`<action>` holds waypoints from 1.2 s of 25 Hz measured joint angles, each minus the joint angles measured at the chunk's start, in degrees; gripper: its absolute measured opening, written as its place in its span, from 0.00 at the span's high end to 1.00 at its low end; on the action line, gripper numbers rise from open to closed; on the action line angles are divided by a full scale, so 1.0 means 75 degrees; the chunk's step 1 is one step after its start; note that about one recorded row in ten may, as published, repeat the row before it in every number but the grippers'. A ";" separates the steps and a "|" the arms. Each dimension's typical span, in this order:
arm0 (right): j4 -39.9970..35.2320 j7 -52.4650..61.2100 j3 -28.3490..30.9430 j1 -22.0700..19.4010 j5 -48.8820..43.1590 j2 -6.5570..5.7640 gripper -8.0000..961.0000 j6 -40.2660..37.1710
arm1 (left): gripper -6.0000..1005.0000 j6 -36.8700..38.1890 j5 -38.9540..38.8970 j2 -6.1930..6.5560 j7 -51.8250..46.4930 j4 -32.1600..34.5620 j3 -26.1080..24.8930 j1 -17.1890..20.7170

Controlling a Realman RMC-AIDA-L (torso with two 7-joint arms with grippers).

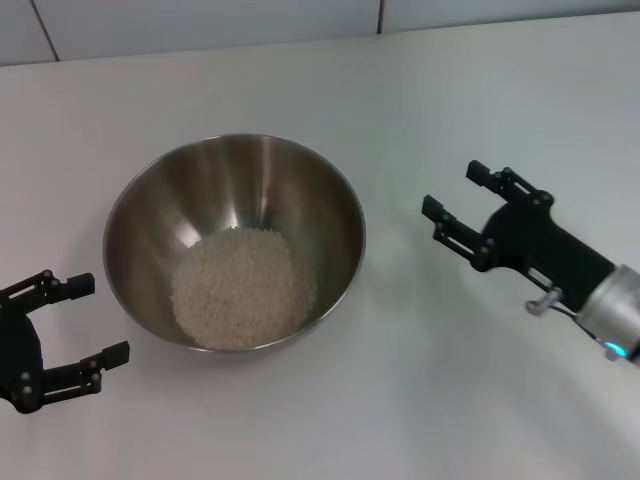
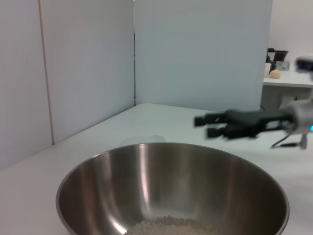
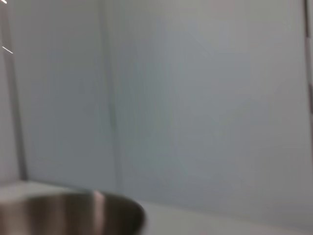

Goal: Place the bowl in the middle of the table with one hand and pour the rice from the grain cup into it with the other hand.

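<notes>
Nearest the head camera, at the table's near left corner, the left gripper [image 1: 88, 320] sits with its two black fingers spread apart and nothing between them, just beside the bowl's left rim without touching it. That stainless-steel bowl [image 1: 240, 175] stands upright on the white table [image 1: 420, 400], a little left of the middle. A pale heap of rice [image 1: 243, 287] covers its bottom, lying slightly toward the near wall. Over by the right edge, the right gripper [image 1: 455, 192] hangs apart from the bowl, fingers parted and empty, pointing toward the far left. From the left wrist camera, the bowl's rim [image 2: 171, 147] fills the foreground with the right gripper [image 2: 208, 126] beyond it
</notes>
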 joint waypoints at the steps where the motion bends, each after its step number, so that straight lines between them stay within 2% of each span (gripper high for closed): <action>1: 0.0000 0.0000 0.0000 0.0000 0.0000 0.0000 0.23 0.0000 | 0.16 0.0000 0.0000 0.0000 0.0000 0.0000 0.0000 0.0000; 2: -0.0685 0.0548 0.0001 0.0163 -0.0561 -0.0098 0.23 -0.1158 | 0.16 0.0000 0.0000 0.0000 0.0004 0.0000 0.0000 0.0000; 3: -0.0685 0.0548 0.0001 0.0163 -0.0561 -0.0098 0.23 -0.1158 | 0.16 0.0000 0.0001 0.0000 0.0009 0.0000 0.0003 0.0001; 4: -0.1155 0.0867 -0.0005 0.0310 -0.0851 -0.0129 0.23 -0.1719 | 0.16 0.0000 0.0000 -0.0001 0.0013 0.0000 0.0010 0.0001; 5: -0.2035 0.1417 -0.0061 0.0682 -0.1270 -0.0161 0.23 -0.2565 | 0.16 0.0000 0.0001 -0.0001 0.0014 0.0000 0.0028 0.0000; 6: -0.2035 0.1417 -0.0061 0.0682 -0.1270 -0.0161 0.23 -0.2565 | 0.16 0.0000 0.0001 -0.0001 0.0014 0.0000 0.0028 0.0000; 7: -0.2965 0.1926 -0.0325 0.1111 -0.1489 -0.0145 0.23 -0.3294 | 0.16 0.0000 0.0001 -0.0001 0.0009 0.0000 0.0037 -0.0009; 8: -0.2965 0.1926 -0.0325 0.1111 -0.1489 -0.0145 0.23 -0.3294 | 0.16 0.0001 0.0000 -0.0001 0.0002 0.0000 0.0045 -0.0025; 9: -0.3416 0.2147 -0.0535 0.1314 -0.1495 -0.0116 0.23 -0.3623 | 0.16 0.0001 0.0001 -0.0001 0.0000 0.0000 0.0049 -0.0031; 10: -0.4224 0.2558 -0.0885 0.1684 -0.1486 -0.0041 0.23 -0.4124 | 0.16 0.0007 0.0001 -0.0001 -0.0004 0.0000 0.0057 -0.0054; 11: -0.4224 0.2558 -0.0885 0.1684 -0.1486 -0.0041 0.23 -0.4124 | 0.16 0.0007 0.0001 -0.0001 -0.0004 0.0000 0.0057 -0.0054; 13: -0.4951 0.2859 -0.1078 0.2016 -0.1476 0.0106 0.23 -0.4439 | 0.16 0.0011 0.0001 -0.0001 -0.0005 0.0000 0.0057 -0.0067; 14: -0.5348 0.2966 -0.1161 0.2194 -0.1469 0.0213 0.23 -0.4537 | 0.16 0.0013 0.0001 -0.0001 -0.0006 0.0000 0.0058 -0.0069; 15: -0.6153 0.3140 -0.1311 0.2550 -0.1454 0.0460 0.23 -0.4650 | 0.16 0.0018 0.0001 0.0006 -0.0007 0.0006 0.0058 -0.0069; 16: -0.6153 0.3140 -0.1311 0.2550 -0.1454 0.0460 0.23 -0.4650 | 0.16 0.0018 0.0001 0.0006 -0.0007 0.0006 0.0058 -0.0069; 17: -0.6594 0.3321 -0.1509 0.2776 -0.1420 0.0598 0.23 -0.4684 | 0.16 0.0020 0.0001 0.0006 -0.0008 0.0022 0.0058 -0.0069; 21: -0.6691 0.3730 -0.1996 0.2909 -0.1198 0.0618 0.23 -0.4690 | 0.16 0.0032 0.0001 -0.0012 -0.0010 0.0088 0.0038 -0.0043; 23: -0.6731 0.4009 -0.2616 0.2872 -0.0681 0.0626 0.23 -0.4667 | 0.16 0.0037 0.0001 -0.0013 -0.0012 0.0093 0.0034 -0.0028; 24: -0.6731 0.4009 -0.2616 0.2872 -0.0681 0.0626 0.23 -0.4667 | 0.16 0.0037 0.0001 -0.0013 -0.0012 0.0093 0.0034 -0.0028; 25: -0.6745 0.4184 -0.3062 0.2797 -0.0338 0.0636 0.23 -0.4625 | 0.16 0.0038 0.0001 -0.0013 -0.0013 0.0094 0.0034 -0.0026; 30: -0.6764 0.4378 -0.3579 0.2702 -0.0034 0.0649 0.23 -0.4469 | 0.16 0.0037 0.0001 -0.0013 -0.0016 0.0094 0.0026 -0.0026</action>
